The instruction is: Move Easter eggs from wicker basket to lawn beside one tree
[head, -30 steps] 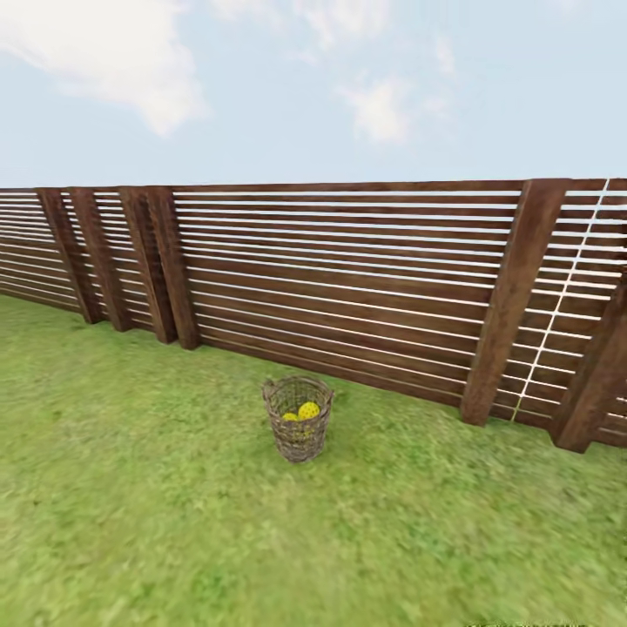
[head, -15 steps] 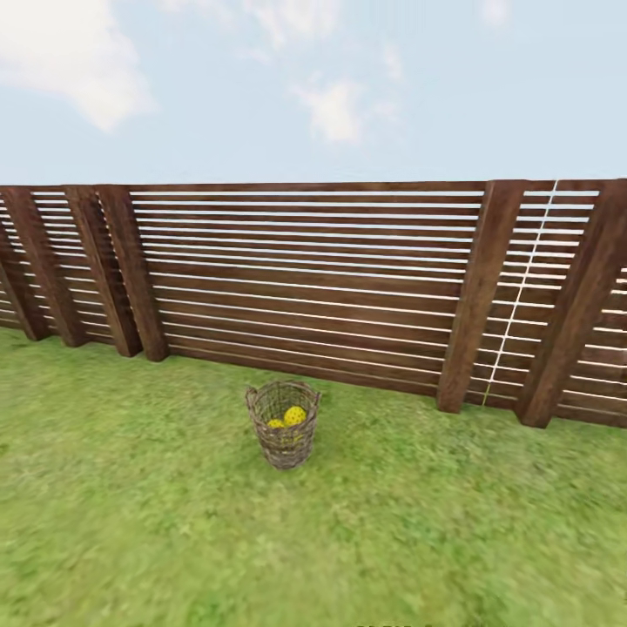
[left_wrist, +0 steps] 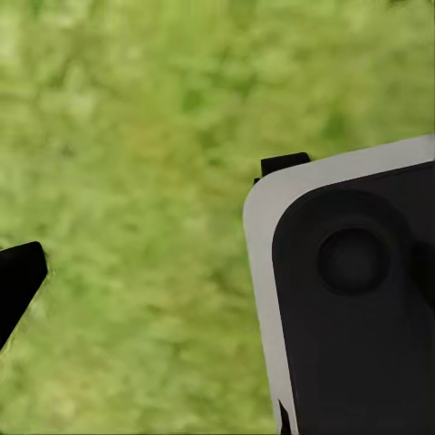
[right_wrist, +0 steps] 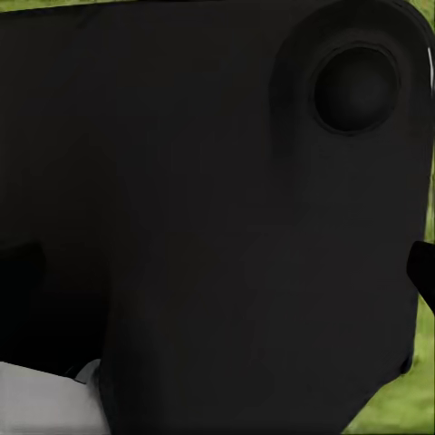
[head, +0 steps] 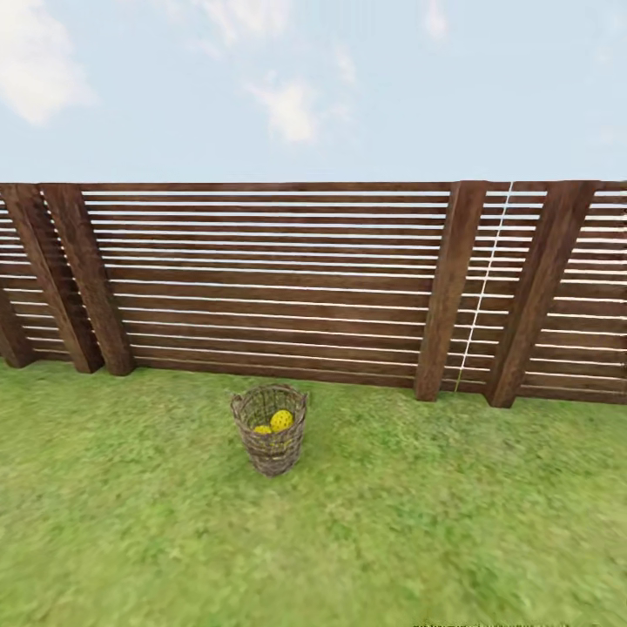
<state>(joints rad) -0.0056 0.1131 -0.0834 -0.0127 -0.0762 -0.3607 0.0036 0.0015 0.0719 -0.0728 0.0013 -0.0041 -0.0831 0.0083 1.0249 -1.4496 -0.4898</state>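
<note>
The brown woven wicker basket (head: 270, 428) stands upright on the mottled green lawn (head: 392, 531), well ahead of me and near the dark slatted wooden fence (head: 279, 279). 2 bright yellow eggs (head: 280, 421) show inside it, seen through the weave; a third I cannot make out. In my left wrist view, a dark fingertip (left_wrist: 16, 285) hangs over blurred grass beside a white-edged black robot part (left_wrist: 353, 299). The basket lies far from my fingers. Whether either gripper's fingers are spread or pressed together, I cannot tell.

Dark brown slatted wooden fence (head: 287, 287), pale blue sky (head: 348, 87), white clouds (head: 287, 109)
</note>
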